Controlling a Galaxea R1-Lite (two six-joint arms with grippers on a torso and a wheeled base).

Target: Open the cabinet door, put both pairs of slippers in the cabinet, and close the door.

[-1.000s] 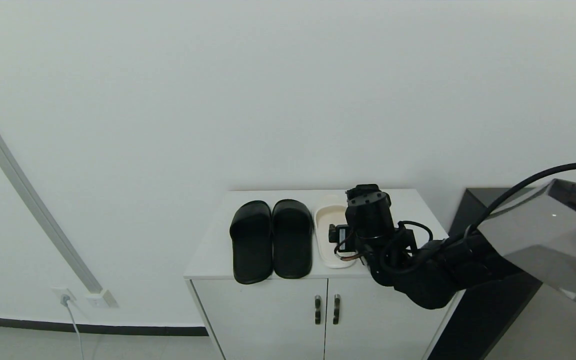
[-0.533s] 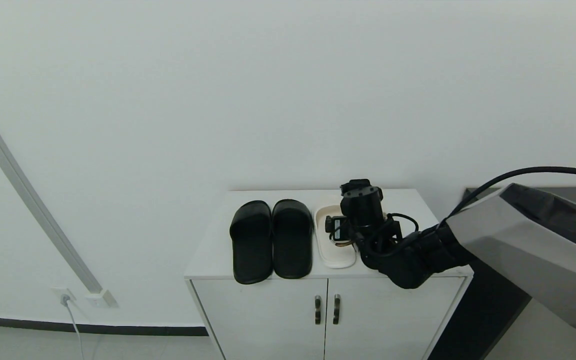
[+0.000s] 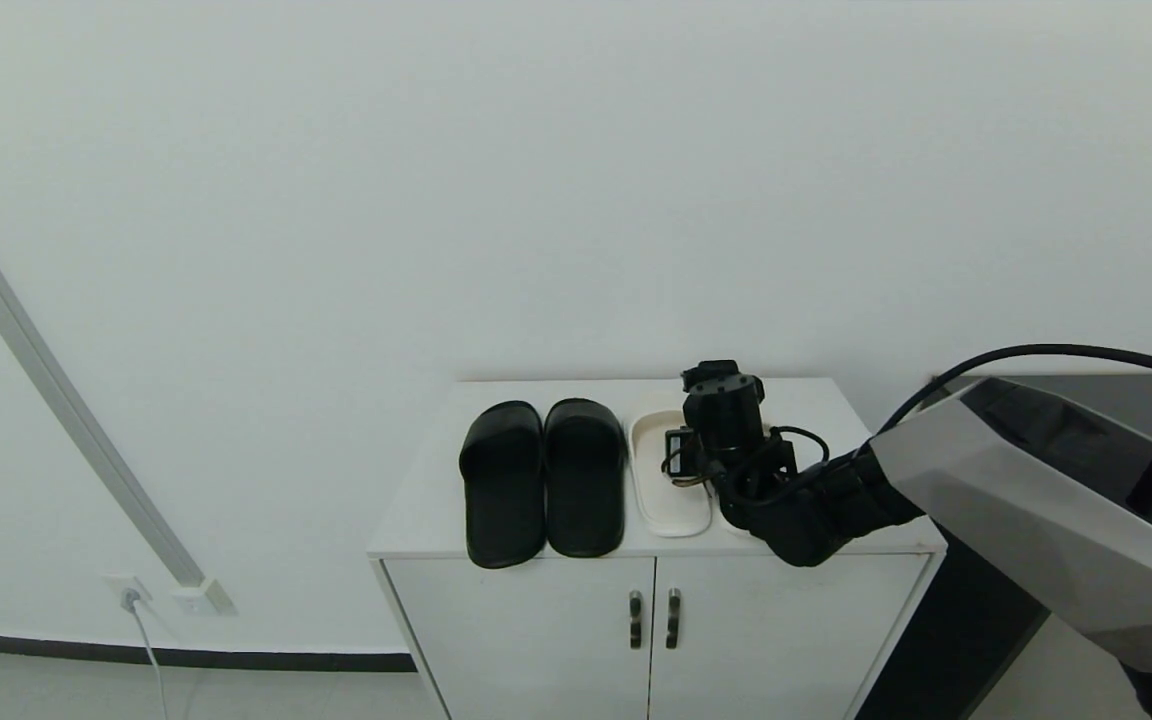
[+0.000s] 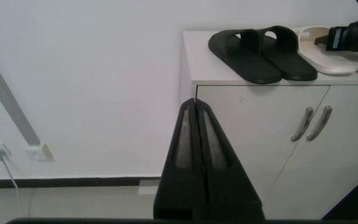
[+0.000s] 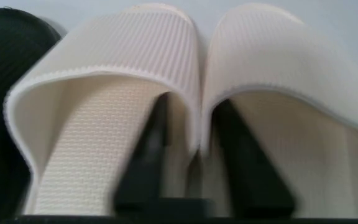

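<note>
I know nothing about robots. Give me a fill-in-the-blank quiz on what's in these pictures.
The cabinet doors are both ___. The black slippers lie on ___ of the cabinet. The right gripper has a finger inside each slipper of the ___ pair.
Missing words: closed; top; white.

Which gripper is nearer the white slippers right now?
Right. The right gripper has one finger inside each of the white slippers; the left gripper hangs shut, low before the cabinet.
</note>
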